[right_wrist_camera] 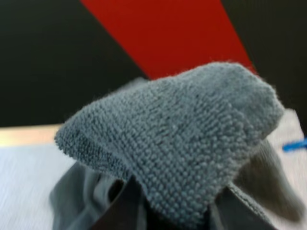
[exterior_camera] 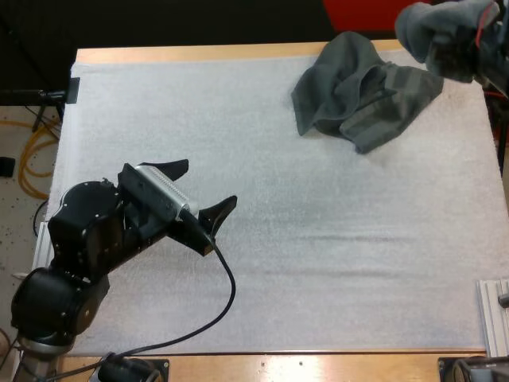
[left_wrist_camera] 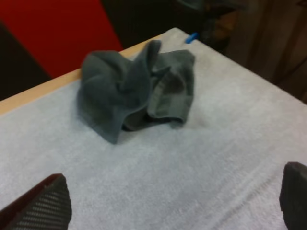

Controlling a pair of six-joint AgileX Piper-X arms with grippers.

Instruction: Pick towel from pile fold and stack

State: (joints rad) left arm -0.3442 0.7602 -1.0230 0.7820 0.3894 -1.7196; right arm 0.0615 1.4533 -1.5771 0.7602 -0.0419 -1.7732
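Hovering left gripper (exterior_camera: 207, 185): lower left of the high view, over the white mat (exterior_camera: 318, 263). Fingers (left_wrist_camera: 45, 206) are spread wide with nothing between them, well apart from both towels.
Mat: covers most of the wooden table (exterior_camera: 199, 54), whose edge shows as a strip along the far side.
Crumpled towel (exterior_camera: 350, 91): upper right of centre in the high view. Dark grey-green, it lies on the mat in a loose heap with raised folds. From the left wrist it (left_wrist_camera: 129, 91) sits near the mat's far edge.
Right gripper (exterior_camera: 465, 52): upper right corner of the high view, pinching the lifted towel (exterior_camera: 441, 36).
Lifted towel: bunched around that gripper, off the mat, just right of the crumpled one. Whether the two touch, cannot tell. From the right wrist, a rounded looped-pile fold (right_wrist_camera: 182, 143) sits close.
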